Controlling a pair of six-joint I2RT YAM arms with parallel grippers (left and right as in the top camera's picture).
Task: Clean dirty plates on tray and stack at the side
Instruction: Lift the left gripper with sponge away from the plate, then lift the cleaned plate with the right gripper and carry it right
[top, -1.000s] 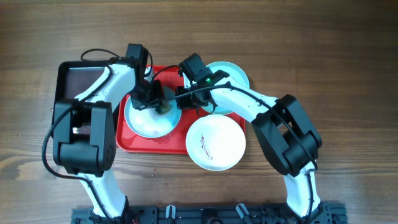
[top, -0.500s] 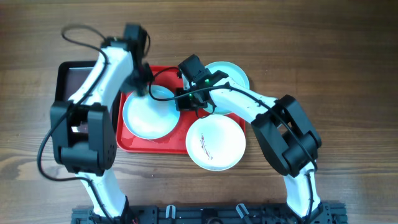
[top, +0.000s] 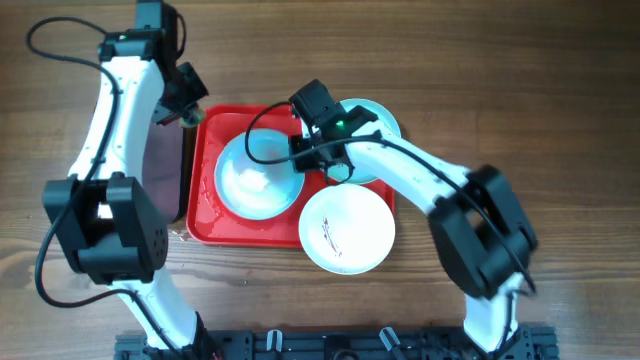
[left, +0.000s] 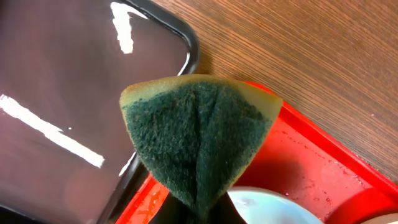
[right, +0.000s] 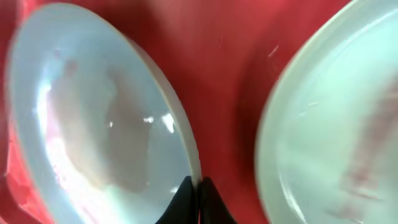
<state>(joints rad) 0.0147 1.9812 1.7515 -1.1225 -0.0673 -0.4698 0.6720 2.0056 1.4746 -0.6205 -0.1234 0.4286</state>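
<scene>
The red tray (top: 205, 218) lies mid-table. On it sits a white plate (top: 258, 178), and my right gripper (top: 303, 152) is shut on its right rim; the right wrist view shows the black fingertips (right: 186, 196) pinching that rim (right: 198, 186). A pale turquoise plate (top: 378, 122) lies at the tray's back right, partly under the right arm (right: 336, 124). Another white plate (top: 347, 230), with brown smears, rests over the tray's front right corner. My left gripper (top: 186, 108) is shut on a green sponge (left: 199, 137), above the tray's back left corner (left: 311, 168).
A black tray (top: 165, 170) lies left of the red tray, mostly under my left arm; its glossy surface (left: 62, 93) fills the left of the left wrist view. Bare wooden table (top: 500, 80) surrounds both trays.
My left arm has lifted the sponge off the white plate and swung it to the tray's back left corner. The right gripper kept its hold on the rim, and the plate shifted slightly right.
</scene>
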